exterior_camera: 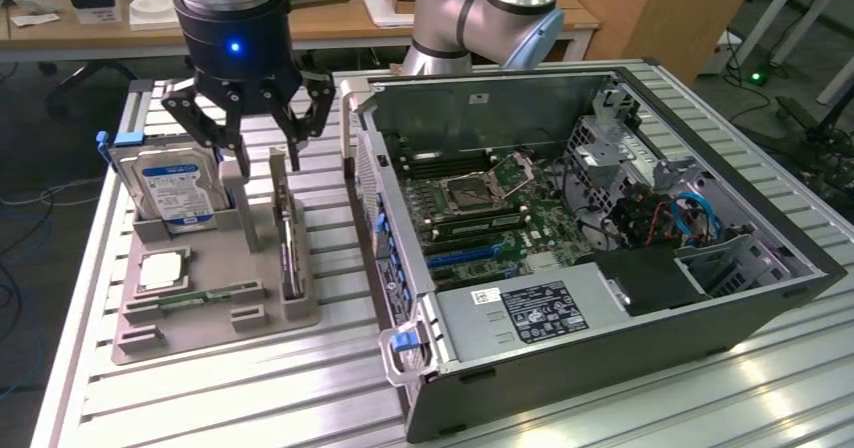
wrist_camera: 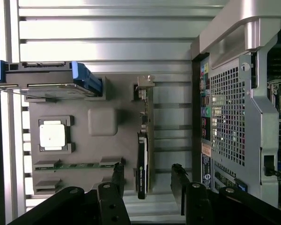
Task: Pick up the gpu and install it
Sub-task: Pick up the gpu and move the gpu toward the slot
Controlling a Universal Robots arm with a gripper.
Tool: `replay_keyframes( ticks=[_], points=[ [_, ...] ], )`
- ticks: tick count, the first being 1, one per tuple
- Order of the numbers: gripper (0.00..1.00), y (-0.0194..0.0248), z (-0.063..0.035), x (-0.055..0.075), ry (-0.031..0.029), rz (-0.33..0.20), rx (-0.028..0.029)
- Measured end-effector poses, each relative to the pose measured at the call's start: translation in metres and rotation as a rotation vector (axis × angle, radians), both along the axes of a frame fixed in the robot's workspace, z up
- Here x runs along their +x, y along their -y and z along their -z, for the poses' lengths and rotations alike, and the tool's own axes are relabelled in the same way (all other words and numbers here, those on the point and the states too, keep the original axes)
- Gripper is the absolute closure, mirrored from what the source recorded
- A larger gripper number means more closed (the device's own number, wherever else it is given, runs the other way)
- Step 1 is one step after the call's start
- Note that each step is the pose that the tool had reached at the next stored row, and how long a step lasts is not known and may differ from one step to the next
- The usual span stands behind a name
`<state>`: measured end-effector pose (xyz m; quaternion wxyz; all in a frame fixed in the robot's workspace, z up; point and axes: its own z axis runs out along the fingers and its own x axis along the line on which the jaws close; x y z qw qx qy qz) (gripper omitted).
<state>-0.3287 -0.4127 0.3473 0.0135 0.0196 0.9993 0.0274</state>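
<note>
While over gpu (exterior_camera: 286, 238) in exterior view, fingers (wrist_camera: 118, 176) astride it wrist-side.

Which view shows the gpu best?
The wrist view: the gpu appears along its whole top edge, bracket and black cooler included. In the exterior view it is a thin upright sliver in the grey tray.

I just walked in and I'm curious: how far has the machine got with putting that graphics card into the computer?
Nothing looks finished yet. The graphics card stands on edge in its grey holder beside the open computer. The gripper hangs open above the card, a finger on each side, not gripping. Lifting it and fitting it into the computer are left.
</note>
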Motion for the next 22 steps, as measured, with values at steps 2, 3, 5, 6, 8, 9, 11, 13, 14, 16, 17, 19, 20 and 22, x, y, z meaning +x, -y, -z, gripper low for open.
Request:
replay_keyframes(
  ticks=[2,3,5,6,8,9,11,13,14,16,17,19,20,22],
  points=[
    [0.47,0.0001,0.0007,0.0,-0.0004,0.0,-0.0001],
    [0.47,0.0001,0.001,0.0,-0.0005,0.0,-0.0001],
    [0.47,0.0002,0.0013,0.0,-0.0005,0.0,-0.0001],
    [0.47,0.0001,0.0017,0.0,-0.0003,0.0,0.0001],
    [0.47,0.0002,0.0031,0.0,-0.0002,0.0,0.0002],
    [0.47,0.0002,0.0039,0.0,-0.0003,0.0,0.0001],
    [0.47,0.0002,0.0063,0.0,-0.0003,0.0,0.0001],
    [0.47,0.0002,0.0083,0.0,-0.0004,0.0,0.0001],
    [0.47,0.0003,0.0094,0.0,-0.0003,0.0,0.0001],
    [0.47,0.0004,0.0115,0.0,-0.0004,0.0,0.0],
    [0.47,0.0004,0.013,-0.001,-0.0003,0.0,0.0001],
    [0.47,0.0005,0.0161,-0.001,-0.0003,0.0,0.0001],
    [0.47,0.0011,0.0172,-0.001,-0.0004,0.0,0.0001],
    [0.47,0.0024,0.019,-0.001,-0.0003,0.0,0.0001]
  ],
)
